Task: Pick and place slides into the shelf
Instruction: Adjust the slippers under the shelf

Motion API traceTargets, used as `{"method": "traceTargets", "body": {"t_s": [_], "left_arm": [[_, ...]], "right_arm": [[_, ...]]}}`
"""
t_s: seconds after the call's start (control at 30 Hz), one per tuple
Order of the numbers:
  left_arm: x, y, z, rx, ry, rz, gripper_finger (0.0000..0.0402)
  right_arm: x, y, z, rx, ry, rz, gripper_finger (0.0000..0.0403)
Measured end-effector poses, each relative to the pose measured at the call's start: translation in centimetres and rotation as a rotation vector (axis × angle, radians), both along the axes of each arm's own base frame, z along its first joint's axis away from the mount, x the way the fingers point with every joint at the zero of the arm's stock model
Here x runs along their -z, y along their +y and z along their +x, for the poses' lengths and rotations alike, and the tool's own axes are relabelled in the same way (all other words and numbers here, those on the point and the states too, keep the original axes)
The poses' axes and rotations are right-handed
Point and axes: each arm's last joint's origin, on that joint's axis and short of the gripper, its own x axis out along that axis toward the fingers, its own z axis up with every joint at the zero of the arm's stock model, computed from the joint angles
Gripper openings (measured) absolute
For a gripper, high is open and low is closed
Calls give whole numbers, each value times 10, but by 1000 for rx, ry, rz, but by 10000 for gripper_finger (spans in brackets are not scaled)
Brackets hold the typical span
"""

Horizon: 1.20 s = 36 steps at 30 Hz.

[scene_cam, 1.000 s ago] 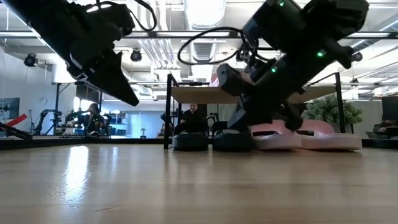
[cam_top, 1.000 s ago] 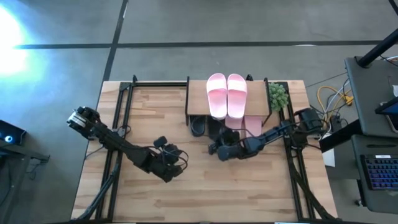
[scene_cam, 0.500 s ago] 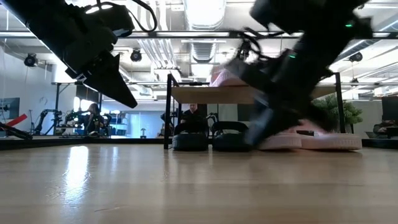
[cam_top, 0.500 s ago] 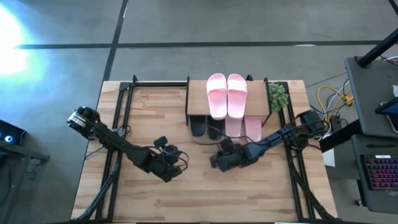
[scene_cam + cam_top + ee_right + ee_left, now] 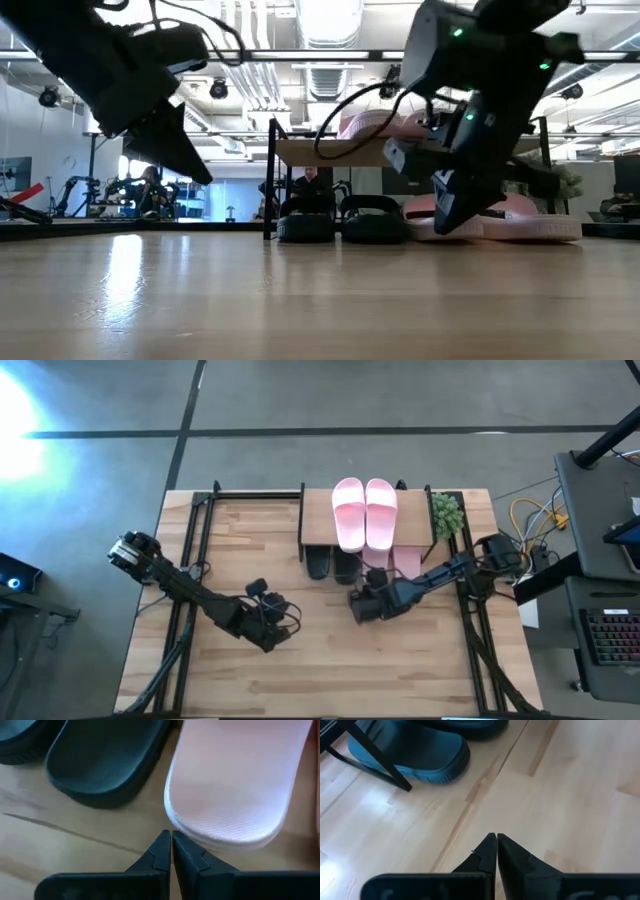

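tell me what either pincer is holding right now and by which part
Nothing. The left pincer and the right pincer are both shut and empty.

Pale wood surface (image 5: 250, 560) with a soft sheen; pink slides (image 5: 235, 790) finely textured, matt; black slides (image 5: 105, 765) matt, grainy.

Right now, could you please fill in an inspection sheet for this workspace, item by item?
Surface: light wooden table, bare in front.
Job's things: one pink pair on top of the shelf; black slides and another pink pair below it.
Clutter: small green plant beside the shelf.
Grippers: left gripper shut, empty, over the table; right gripper shut, empty, at a lower pink slide's heel.
Cables: yellow and white cables right of the table.
Surroundings: a person behind the shelf; a keyboard.
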Motion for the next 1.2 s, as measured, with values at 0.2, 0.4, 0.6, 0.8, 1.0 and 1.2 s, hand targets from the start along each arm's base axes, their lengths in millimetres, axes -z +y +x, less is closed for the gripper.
{"method": "traceTargets", "body": {"t_s": [0.2,0.4,0.6,0.8,1.0,1.2], "left_arm": [[6,2,-3,-3,-3,-5,0],[6,0,-1,-2,-33,-23,0],[5,0,0,2,-37,-21,0],[5,0,1,34,-33,3,0],[3,-1,3,48,-47,6,0],[1,-2,5,46,-61,-3,0]], "right_arm": [[0,-23,3,11,45,-21,11],[-10,-10,0,-48,30,81,11],[-30,34,-32,-37,28,114,11],[-29,52,-78,155,95,55,11],[-15,48,-90,155,162,81,11],[2,35,-106,237,192,54,11]]}}
